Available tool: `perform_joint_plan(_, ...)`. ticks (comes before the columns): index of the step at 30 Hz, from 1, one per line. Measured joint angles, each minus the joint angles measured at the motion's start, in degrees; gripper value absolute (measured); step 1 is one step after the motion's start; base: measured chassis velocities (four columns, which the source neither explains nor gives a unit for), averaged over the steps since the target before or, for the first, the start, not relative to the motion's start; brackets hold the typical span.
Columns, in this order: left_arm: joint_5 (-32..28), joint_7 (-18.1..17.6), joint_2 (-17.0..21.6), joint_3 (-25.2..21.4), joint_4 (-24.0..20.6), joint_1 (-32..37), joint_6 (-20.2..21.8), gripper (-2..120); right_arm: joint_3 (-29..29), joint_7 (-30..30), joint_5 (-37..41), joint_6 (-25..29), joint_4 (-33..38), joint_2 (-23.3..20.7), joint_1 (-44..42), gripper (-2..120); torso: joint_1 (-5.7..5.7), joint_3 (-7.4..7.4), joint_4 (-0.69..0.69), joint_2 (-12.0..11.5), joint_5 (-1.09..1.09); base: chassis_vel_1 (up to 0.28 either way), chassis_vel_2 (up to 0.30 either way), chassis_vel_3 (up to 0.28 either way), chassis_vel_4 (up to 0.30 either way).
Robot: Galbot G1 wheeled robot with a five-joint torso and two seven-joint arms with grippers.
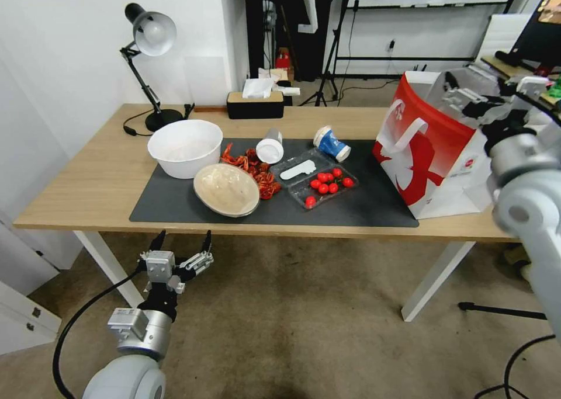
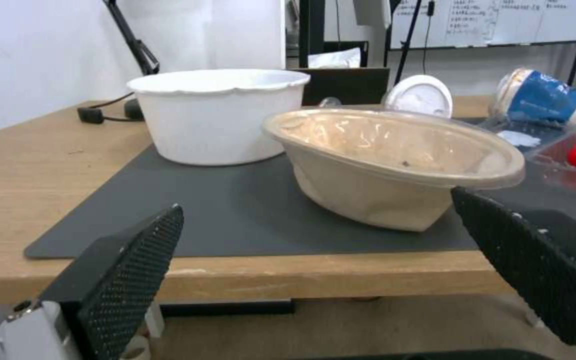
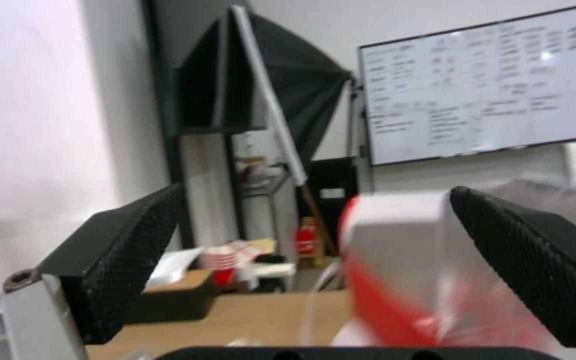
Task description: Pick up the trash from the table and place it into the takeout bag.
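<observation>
we see the table (image 1: 87,183) with its dark mat (image 1: 362,206), and the takeout bag (image 1: 432,153) standing upright at the mat's right end. our right gripper (image 1: 467,98) is raised over the bag's open top, fingers apart and empty. our left gripper (image 1: 182,240) hangs low, just off the near table edge, fingers spread, pointing at the tilted beige bowl (image 1: 226,188). behind the bowl lie the white cup (image 1: 270,146) and the blue-and-white cup (image 1: 332,143), both on their sides.
</observation>
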Motion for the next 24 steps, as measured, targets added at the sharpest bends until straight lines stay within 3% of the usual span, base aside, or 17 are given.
perform_joint_plan(4,-0.1,0.0,0.0,0.0,0.0,0.0,0.0,100,0.1,-1.2,-2.4,1.7,2.3,2.0,-5.2,100,0.00,0.00,-0.01,0.0,-0.01,0.000,0.000,0.000,0.000)
perform_joint_plan(6,-0.2,0.0,0.1,0.0,0.1,0.0,0.0,100,0.0,-3.9,-7.9,8.9,4.9,5.5,-14.0,100,0.00,0.00,-0.02,0.0,-0.02,0.000,0.000,0.000,0.000)
perform_joint_plan(14,-0.5,0.1,0.3,0.0,0.3,0.0,0.0,100,-3.4,-6.0,-20.7,19.8,6.1,11.9,-28.3,100,0.00,0.00,-0.01,0.0,-0.02,0.000,0.000,0.000,0.000)
perform_joint_plan(16,-0.6,0.2,0.5,0.0,0.4,0.1,0.0,100,-4.7,-6.0,-24.5,23.1,4.9,14.1,-33.1,100,0.00,0.00,0.00,0.0,-0.01,0.000,0.000,0.000,0.000)
perform_joint_plan(24,-0.7,0.3,0.5,0.1,0.8,0.3,0.0,100,-8.4,-5.8,-31.5,29.9,-2.7,19.2,-38.8,100,0.00,0.00,-0.01,0.0,0.03,0.000,0.000,0.000,0.000)
